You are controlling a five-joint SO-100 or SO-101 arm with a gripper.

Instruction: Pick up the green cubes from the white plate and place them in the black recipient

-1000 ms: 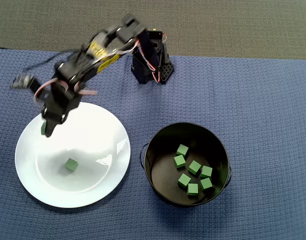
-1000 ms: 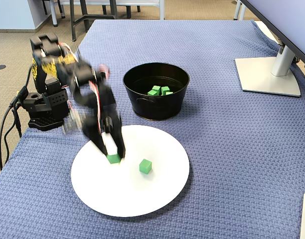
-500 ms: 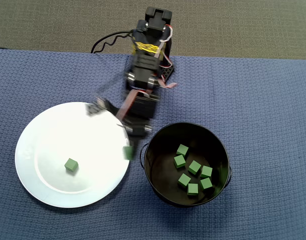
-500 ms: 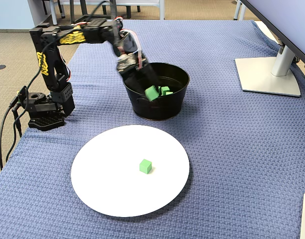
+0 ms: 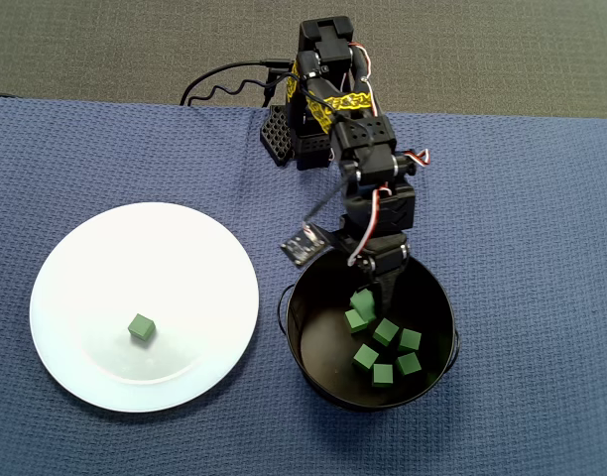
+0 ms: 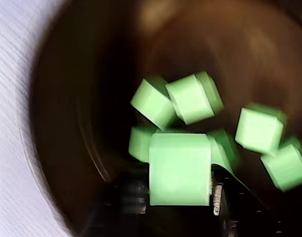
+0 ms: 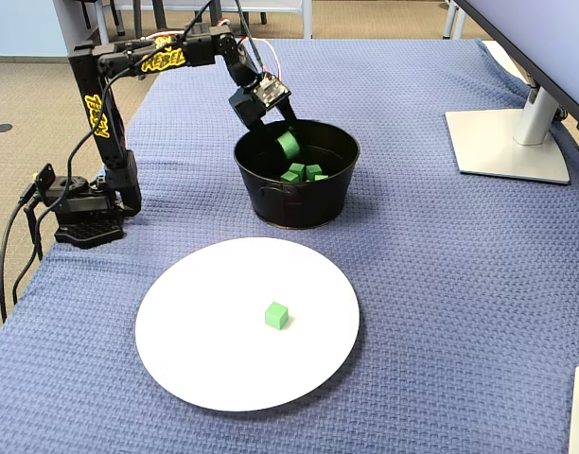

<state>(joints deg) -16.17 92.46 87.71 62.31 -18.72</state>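
Woven blue cloth; jaws clamp a matte green cube (image 6: 179, 168) over the glossy black pot (image 7: 308, 208)

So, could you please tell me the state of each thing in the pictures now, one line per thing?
gripper: shut on a green cube, above the pot's opening
held green cube: clamped between the fingers, not yet released
black pot: upright, holds several loose green cubes
loose green cubes: lying on the pot's bottom
white plate: flat on the cloth, one cube on it
last green cube on the plate: resting, untouched
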